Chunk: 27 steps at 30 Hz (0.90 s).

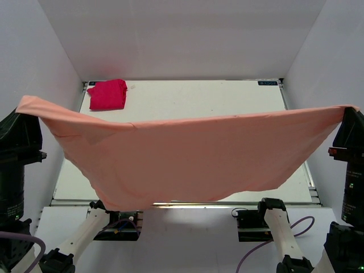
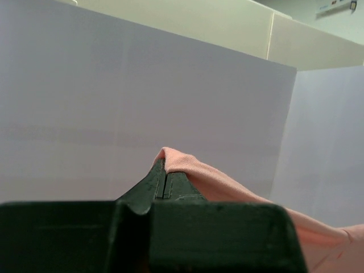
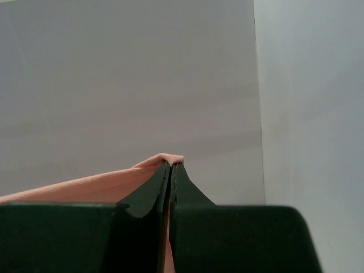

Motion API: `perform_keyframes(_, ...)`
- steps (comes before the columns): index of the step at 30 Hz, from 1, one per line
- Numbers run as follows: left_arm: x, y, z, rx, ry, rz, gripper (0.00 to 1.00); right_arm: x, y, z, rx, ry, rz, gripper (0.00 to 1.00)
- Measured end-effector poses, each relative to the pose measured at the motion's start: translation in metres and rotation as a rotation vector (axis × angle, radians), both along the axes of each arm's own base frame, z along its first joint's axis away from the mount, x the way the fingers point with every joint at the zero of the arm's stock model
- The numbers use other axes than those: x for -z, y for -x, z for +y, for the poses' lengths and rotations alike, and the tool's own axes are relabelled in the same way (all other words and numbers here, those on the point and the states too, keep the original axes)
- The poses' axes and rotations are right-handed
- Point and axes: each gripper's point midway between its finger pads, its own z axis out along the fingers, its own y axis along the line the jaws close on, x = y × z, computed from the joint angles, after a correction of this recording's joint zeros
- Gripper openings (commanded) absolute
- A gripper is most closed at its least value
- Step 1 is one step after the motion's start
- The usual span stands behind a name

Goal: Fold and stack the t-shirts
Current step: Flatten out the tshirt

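Note:
The salmon pink t-shirt hangs stretched wide in the air between my two arms, sagging in the middle over the near half of the table. My left gripper is shut on its left corner, high at the far left. My right gripper is shut on its right corner, high at the far right. In the left wrist view the pink cloth pokes out over the tips of the left gripper. The right wrist view has the pink cloth pinched at the tips of the right gripper. The magenta-red t-shirt lies as a folded bundle at the table's far left corner.
White table is boxed in by white walls at the back and on both sides. The arm bases and a purple cable sit along the near edge, under the hanging shirt.

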Motion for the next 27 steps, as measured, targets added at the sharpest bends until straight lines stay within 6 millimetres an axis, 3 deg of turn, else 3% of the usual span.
perform_keyframes(4, 0.012, -0.016, -0.010, 0.022, -0.021, 0.037, 0.00, 0.016, -0.016, -0.002, 0.004, -0.009, 0.046, 0.00)
perform_keyframes(8, 0.040, -0.052, -0.023, 0.036, -0.035, 0.117, 0.00, 0.059, -0.051, -0.004, -0.001, -0.023, 0.146, 0.00)
perform_keyframes(14, 0.121, -0.123, -0.046, 0.046, -0.053, 0.318, 0.00, 0.138, -0.101, -0.002, -0.034, -0.050, 0.326, 0.00)
perform_keyframes(19, 0.186, -0.163, -0.056, 0.037, -0.046, 0.462, 0.00, 0.190, -0.126, 0.000, -0.057, -0.071, 0.424, 0.00)
perform_keyframes(23, 0.217, -0.180, -0.058, 0.021, -0.035, 0.530, 0.00, 0.230, -0.146, 0.001, -0.068, -0.080, 0.504, 0.00)
perform_keyframes(27, 0.229, -0.195, -0.057, -0.003, -0.020, 0.553, 0.00, 0.260, -0.167, 0.001, -0.074, -0.086, 0.574, 0.00)
